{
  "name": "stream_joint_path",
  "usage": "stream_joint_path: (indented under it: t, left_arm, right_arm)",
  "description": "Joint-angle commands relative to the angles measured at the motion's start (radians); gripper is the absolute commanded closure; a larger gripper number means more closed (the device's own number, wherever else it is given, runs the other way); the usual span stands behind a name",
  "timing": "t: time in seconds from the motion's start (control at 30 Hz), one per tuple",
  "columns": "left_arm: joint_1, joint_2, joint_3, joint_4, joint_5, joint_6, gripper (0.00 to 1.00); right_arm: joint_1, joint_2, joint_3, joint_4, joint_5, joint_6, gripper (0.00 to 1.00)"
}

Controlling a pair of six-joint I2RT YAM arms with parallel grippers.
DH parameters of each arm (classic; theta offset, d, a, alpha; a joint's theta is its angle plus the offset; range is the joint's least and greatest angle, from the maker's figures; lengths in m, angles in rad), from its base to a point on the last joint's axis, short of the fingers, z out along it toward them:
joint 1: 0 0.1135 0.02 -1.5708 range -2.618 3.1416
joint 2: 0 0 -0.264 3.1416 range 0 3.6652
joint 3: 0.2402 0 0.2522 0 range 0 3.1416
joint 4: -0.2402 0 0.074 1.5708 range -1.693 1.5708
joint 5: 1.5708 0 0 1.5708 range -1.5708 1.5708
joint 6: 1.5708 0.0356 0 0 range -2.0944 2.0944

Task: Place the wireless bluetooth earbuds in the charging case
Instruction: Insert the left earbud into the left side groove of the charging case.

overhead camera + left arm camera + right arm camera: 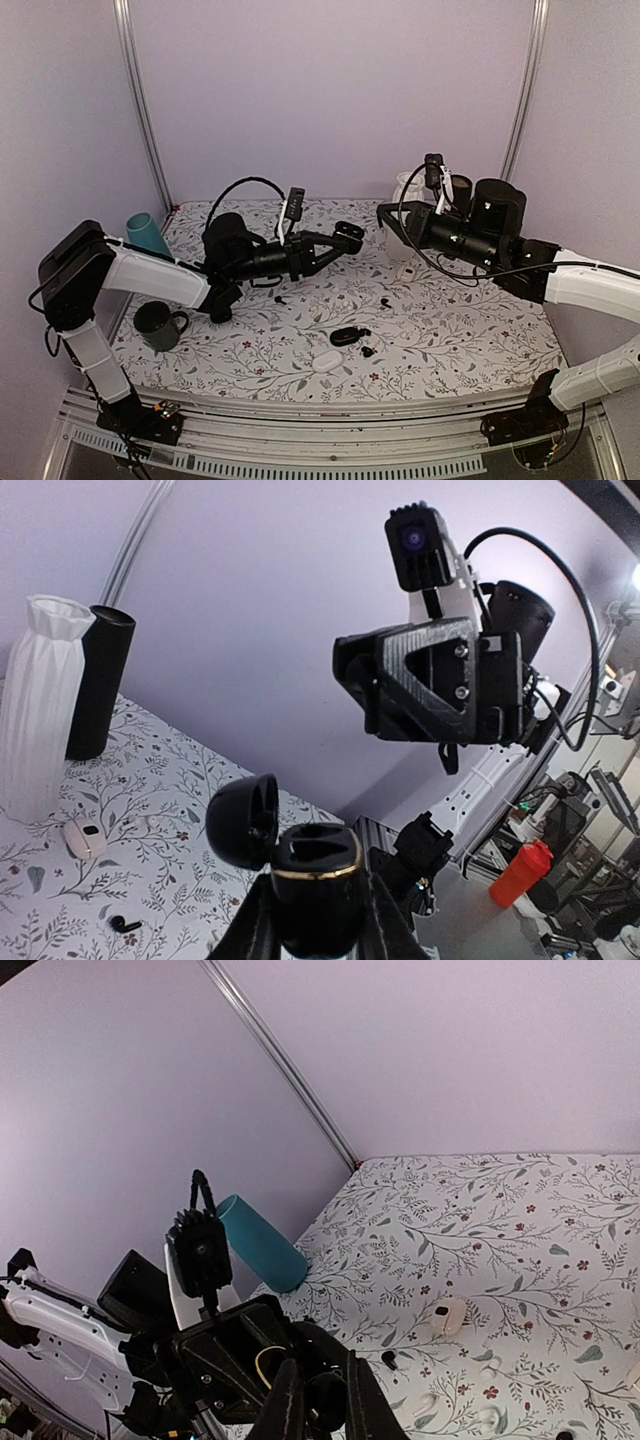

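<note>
Charging case, black w/ lid flipped open, is gripped in the left tool and held up above the table, opposite the right tool. Right tool's jaws are seen nearly closed; whether anything is pinched btwn them can't be told. At least 3 small black earbuds are spotted loose on the table, one nearer the left arm. Case wells aren't visible. Progress is judged early: case is presented and open, but both insertions look still to be done.
</note>
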Motion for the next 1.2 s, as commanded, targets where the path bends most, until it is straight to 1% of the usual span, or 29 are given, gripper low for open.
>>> stream_joint_path:
  t: [0.0,0.13,0.33,0.63,0.87,1.03,1.17]
  left_arm:
    - [-0.021,0.023,0.04,0.098,0.061,-0.057,1.0]
    - [-0.034,0.024,0.061,0.09,0.081,-0.057,1.0]
    - [-0.049,0.024,0.082,0.057,0.117,-0.029,1.0]
    - [-0.057,0.018,0.096,0.038,0.152,-0.002,1.0]
    - [-0.059,0.002,0.103,0.021,0.156,0.023,1.0]
    - [-0.069,-0.025,0.106,-0.037,0.14,0.079,1.0]
    - [-0.072,-0.041,0.103,-0.042,0.12,0.093,1.0]
  right_arm:
    - [0.044,-0.011,-0.002,0.136,0.002,-0.055,0.94]
    - [0.072,0.014,0.018,0.16,-0.006,-0.084,0.94]
    - [0.106,0.07,0.05,0.181,-0.061,-0.101,0.93]
    - [0.132,0.088,0.059,0.183,-0.057,-0.127,0.93]
    - [0.141,0.087,0.037,0.179,0.006,-0.123,0.93]
    - [0.149,0.094,0.04,0.178,0.03,-0.124,0.93]
    - [0.167,0.101,0.042,0.179,0.041,-0.134,0.93]
